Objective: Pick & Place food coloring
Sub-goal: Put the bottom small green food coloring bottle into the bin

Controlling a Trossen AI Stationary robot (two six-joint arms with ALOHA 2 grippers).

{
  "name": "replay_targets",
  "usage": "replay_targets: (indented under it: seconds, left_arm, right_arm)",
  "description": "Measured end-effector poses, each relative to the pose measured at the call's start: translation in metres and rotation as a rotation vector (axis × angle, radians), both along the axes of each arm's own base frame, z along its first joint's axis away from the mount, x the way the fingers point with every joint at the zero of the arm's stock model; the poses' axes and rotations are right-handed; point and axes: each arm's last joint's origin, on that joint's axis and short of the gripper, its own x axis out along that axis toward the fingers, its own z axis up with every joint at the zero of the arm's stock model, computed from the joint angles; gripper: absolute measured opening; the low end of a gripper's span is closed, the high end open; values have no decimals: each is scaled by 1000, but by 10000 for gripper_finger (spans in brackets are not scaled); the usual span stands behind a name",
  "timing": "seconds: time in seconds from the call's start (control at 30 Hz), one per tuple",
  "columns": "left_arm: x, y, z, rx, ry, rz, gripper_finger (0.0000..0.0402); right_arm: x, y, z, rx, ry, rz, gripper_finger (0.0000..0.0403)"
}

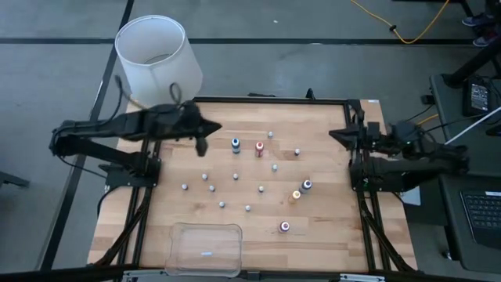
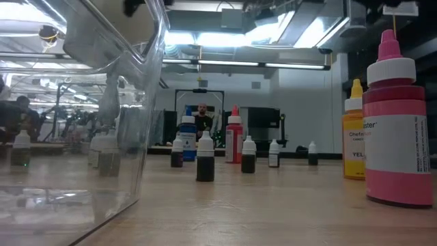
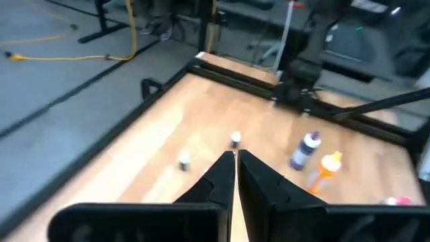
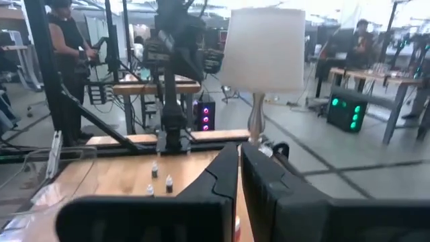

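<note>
Light wooden table (image 1: 235, 211): tiny food coloring bottles scattered across its middle, including a blue one (image 1: 236, 145), a red one (image 1: 259, 148), a yellow-orange one (image 1: 297, 194), a dark purple one (image 1: 307, 186) and a pink one (image 1: 284, 227). Left gripper (image 1: 201, 146): fingers pressed together, empty, above the table near the blue bottle. Right gripper (image 1: 335, 134): fingers together, empty, moving above the table's right edge; clear plastic tray (image 1: 207, 249) at the near edge.

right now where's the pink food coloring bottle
In the high view the pink bottle stands alone near the table's front edge, right of the clear tray and below the orange bottle.

Grey floor (image 1: 258, 47), yellow cable (image 1: 407, 31), bright ceiling lights (image 2: 273, 34), white lamp (image 1: 156, 59)
</note>
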Motion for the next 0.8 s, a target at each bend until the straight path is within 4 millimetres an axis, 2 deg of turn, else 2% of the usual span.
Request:
replay_targets:
  seconds: [0.1,0.23,0.47,0.6,0.8]
  left_arm:
    - [19,11,11,29,85,20,17]
    - [37,25,9,-2,191,-10,18]
    - [63,49,-29,-172,362,-109,51]
    - [75,60,-49,-241,436,-132,88]
    - [94,67,-79,-238,553,-143,150]
  right_arm:
    - [0,0,10,-16,1,-1,23]
    - [4,0,9,-18,38,-1,23]
    - [12,0,1,47,120,12,23]
    - [14,1,-4,62,164,49,23]
    - [17,2,-5,64,185,82,23]
